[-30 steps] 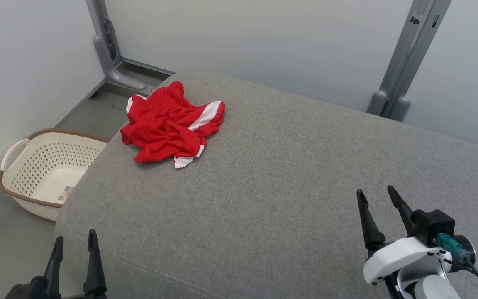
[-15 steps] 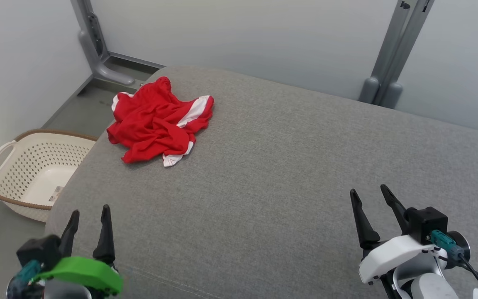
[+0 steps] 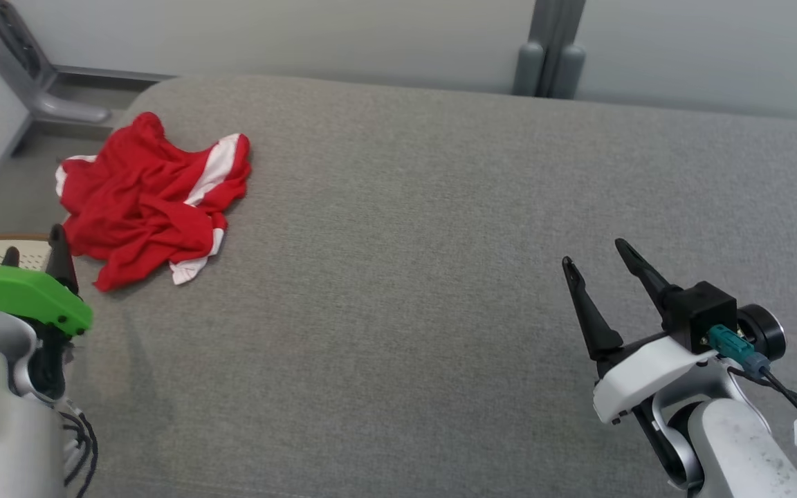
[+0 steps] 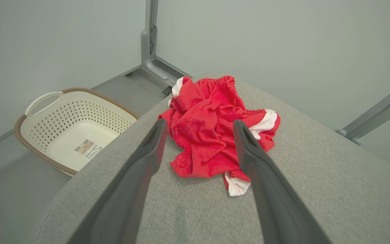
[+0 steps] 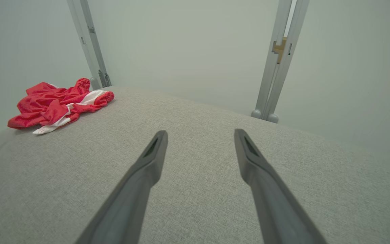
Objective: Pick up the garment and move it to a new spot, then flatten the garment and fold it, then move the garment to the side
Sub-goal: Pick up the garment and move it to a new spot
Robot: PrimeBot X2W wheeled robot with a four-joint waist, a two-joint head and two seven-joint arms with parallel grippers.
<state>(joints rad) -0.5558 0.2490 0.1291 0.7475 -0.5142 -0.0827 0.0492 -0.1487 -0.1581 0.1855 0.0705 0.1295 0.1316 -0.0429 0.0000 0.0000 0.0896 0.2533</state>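
While left gripper [image 4: 199, 122] and right gripper [image 3: 594, 252] gape empty, pickup looks pending; the left must pinch the red shorts [image 3: 142, 200].

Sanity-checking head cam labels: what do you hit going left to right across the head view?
left gripper → red garment → right gripper. Both grippers are open; the garment lies crumpled on the grey cushion.

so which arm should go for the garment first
Left. The left gripper is open and aimed at the garment, which lies crumpled near the cushion's far left corner, just ahead of it. The right gripper, also open, sits well across the cushion from it.
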